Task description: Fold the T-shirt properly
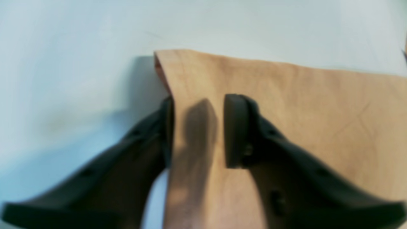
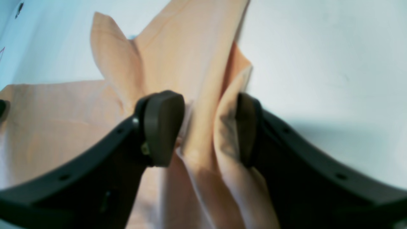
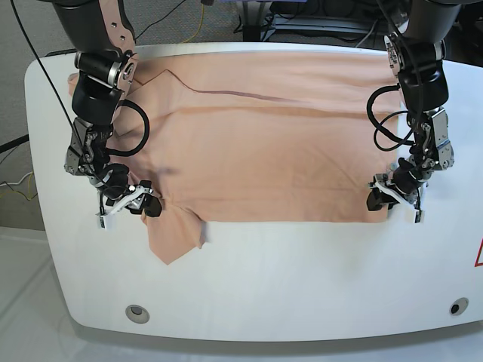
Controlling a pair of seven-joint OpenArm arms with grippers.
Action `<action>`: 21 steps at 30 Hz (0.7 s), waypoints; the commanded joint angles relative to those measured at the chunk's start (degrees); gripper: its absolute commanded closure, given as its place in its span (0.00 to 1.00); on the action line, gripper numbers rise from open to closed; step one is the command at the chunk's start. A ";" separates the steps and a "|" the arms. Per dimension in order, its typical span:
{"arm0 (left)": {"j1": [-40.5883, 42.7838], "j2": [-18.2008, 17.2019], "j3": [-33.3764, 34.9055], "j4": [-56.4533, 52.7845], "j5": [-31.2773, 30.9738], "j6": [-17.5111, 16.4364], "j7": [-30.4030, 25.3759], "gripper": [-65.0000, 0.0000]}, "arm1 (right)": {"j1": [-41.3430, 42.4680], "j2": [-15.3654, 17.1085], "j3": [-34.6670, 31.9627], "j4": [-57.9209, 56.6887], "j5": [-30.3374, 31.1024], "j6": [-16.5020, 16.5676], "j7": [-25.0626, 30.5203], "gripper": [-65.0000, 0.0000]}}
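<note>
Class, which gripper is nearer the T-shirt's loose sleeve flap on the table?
Right. The right gripper sits beside the sleeve flap; the left gripper is at the T-shirt's opposite edge.

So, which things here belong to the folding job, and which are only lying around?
Belong to the job:
- T-shirt
- left end effector, at a near corner
- right end effector, on bunched fabric by the sleeve

Only around:
- white table
- floor cables

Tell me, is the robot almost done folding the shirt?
Not yet. The T-shirt lies spread across the white table. Right now the right gripper is open around bunched cloth by a sleeve, and the left gripper straddles a bottom corner. All the proper folding remains.
</note>
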 commanded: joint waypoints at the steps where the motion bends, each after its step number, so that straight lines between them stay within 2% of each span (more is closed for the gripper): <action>1: -1.02 -0.24 0.09 0.56 0.17 -0.08 -0.15 0.78 | 0.36 0.41 -0.23 0.11 -2.71 -0.56 -2.74 0.54; 9: -1.02 -0.62 0.03 0.48 0.21 -0.05 -0.62 0.90 | 0.66 0.44 -0.14 0.47 -3.16 -0.56 -2.56 0.54; 17: -1.02 -0.66 -0.11 0.62 0.23 -0.05 -0.68 0.88 | 0.73 0.50 0.03 0.46 -3.38 -0.56 -2.71 0.54; 21: -1.14 -0.26 0.08 0.81 0.29 -0.22 -0.43 0.95 | 0.24 0.45 0.22 0.48 -3.21 -0.56 -3.15 0.64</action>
